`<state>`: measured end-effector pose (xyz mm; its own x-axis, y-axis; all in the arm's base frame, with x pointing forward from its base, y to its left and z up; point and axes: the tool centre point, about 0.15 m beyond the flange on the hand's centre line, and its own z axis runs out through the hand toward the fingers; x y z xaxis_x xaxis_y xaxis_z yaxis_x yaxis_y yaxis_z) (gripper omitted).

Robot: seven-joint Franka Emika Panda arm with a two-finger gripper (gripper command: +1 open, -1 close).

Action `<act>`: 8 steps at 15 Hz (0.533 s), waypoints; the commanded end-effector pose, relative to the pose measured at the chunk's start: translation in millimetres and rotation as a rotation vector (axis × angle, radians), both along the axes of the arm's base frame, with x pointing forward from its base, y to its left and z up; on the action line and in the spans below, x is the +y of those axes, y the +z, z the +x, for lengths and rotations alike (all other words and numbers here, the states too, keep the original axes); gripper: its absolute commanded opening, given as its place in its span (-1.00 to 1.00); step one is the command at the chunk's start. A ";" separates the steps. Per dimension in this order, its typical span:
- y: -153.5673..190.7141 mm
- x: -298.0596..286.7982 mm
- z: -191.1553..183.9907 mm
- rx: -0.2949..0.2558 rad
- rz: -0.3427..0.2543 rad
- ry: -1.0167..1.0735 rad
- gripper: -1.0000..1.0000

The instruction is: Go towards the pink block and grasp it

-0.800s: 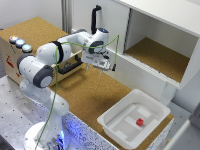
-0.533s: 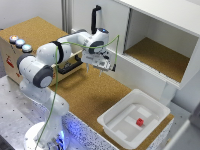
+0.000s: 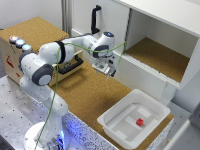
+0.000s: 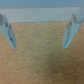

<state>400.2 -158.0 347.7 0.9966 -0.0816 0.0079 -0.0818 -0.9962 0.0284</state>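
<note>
One pink block [image 3: 140,121] inside white tray [image 3: 112,125]; jaws [image 3: 106,69] apparently open, empty, well apart from it.

Across the three exterior pictures the arm's pose differs: the arm [image 3: 60,52] has eased toward the exterior view's right, carrying the pincer [image 3: 108,69] with it above the counter [image 3: 85,92] and turning it.

A red-pink block [image 3: 140,121] is showing bright against the plain white tray [image 3: 116,123] holding it. Beside the tray, speckled tan cork board [image 3: 90,92] is covering the table, while a white arm [image 3: 60,52] with black joints is trailing a green cable [image 3: 52,95].
</note>
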 end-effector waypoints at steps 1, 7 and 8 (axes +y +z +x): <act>-12.5 -112.6 30.7 0.055 -0.062 -0.284 1.00; -37.6 -250.2 -0.8 0.128 -0.127 -0.619 1.00; -44.2 -266.9 -6.6 0.131 -0.113 -0.657 1.00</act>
<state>395.1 -319.9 333.9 0.8555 -0.5165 0.0356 -0.5152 -0.8426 0.1569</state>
